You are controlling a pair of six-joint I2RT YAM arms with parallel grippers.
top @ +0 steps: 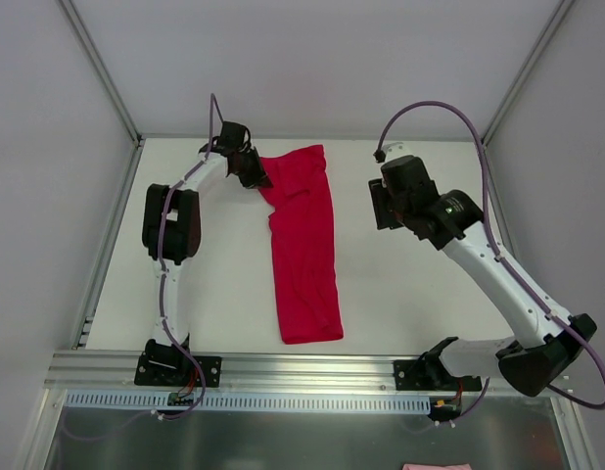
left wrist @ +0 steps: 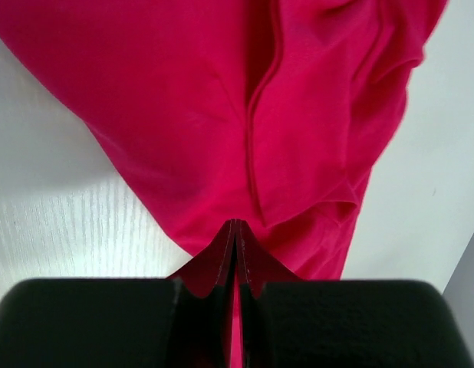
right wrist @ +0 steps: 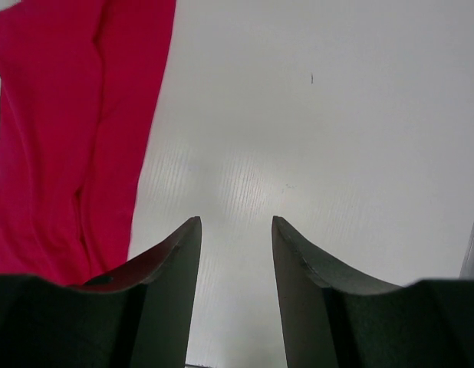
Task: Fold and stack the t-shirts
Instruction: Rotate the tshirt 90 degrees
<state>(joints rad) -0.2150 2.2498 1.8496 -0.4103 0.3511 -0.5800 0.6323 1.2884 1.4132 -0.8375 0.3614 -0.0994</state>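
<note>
Lying on the white table (top: 205, 294) is one crimson t-shirt (top: 304, 245), folded lengthwise into a long narrow strip. It runs from the far middle of the surface toward the near edge on a slight slant. Its near end is square and flat and stops short of the metal rail (top: 283, 364). The far end is wider and rumpled; the left wrist view shows a seam ridge and loose folds there.

Left gripper (left wrist: 235, 225): positioned at the far left corner of the strip. Its jaws are pressed together with a pinch of red fabric caught between them, and cloth also shows lower down between the finger bodies.

Right gripper (right wrist: 235, 222): positioned to the right of the garment over bare table. Its jaws are partly apart with nothing between them. In the overhead view it stands clear of the shirt's right edge.
</note>
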